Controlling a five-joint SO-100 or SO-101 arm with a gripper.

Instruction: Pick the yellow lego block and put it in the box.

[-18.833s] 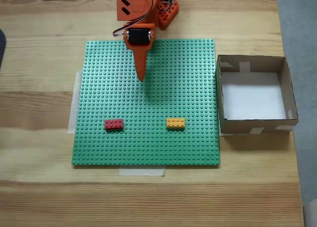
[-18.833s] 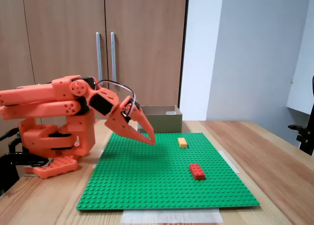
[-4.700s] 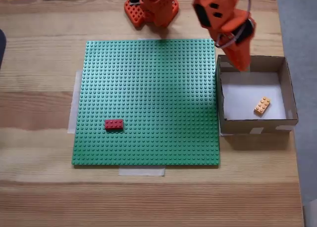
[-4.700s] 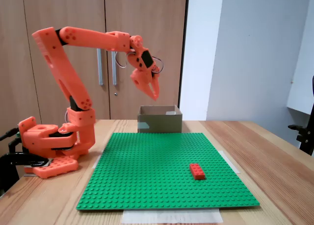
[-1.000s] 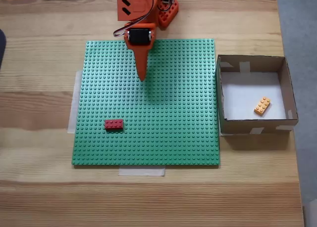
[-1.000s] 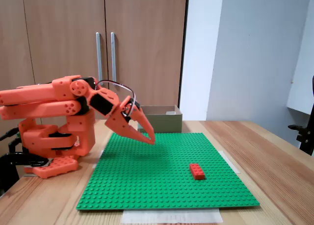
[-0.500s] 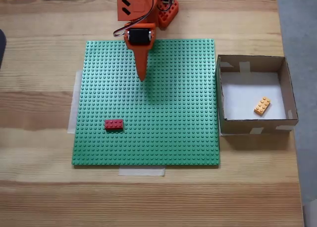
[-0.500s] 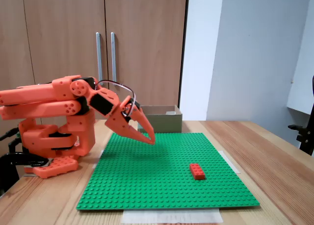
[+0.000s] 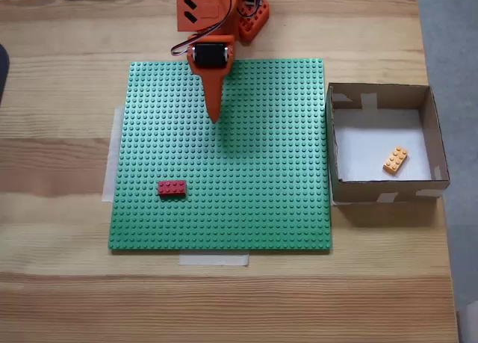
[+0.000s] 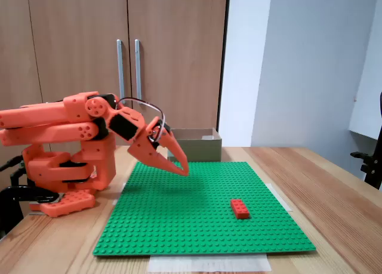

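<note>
Wooden counter (image 9: 60, 298) carries everything, with a green baseplate (image 9: 254, 208) taped down at its edges, probably so it stays put while bricks are pulled off its studs. Nearest the camera in the side-on fixed view, a red brick (image 10: 240, 208) sits on the plate, well apart from the end effector and forward of its tip; it is not the task's piece and appears left alone. Farther back, the end effector (image 10: 181, 168) hangs low over the plate's rear part, pointing down and forward, with the arm (image 10: 54, 122) folded back over its base (image 10: 62, 202) in what looks like a rest pose. Its jaws stand narrow, tips close together, and nothing is between them. Beyond the tip in that view, and well off to the right of it in the top-down fixed view, the box (image 9: 379, 190) stands just beside the plate's edge, presumably set there for a short carry. The yellow block (image 9: 395, 160) lies tilted on the box's white floor, toward the right wall, so the task reads as done.
</note>
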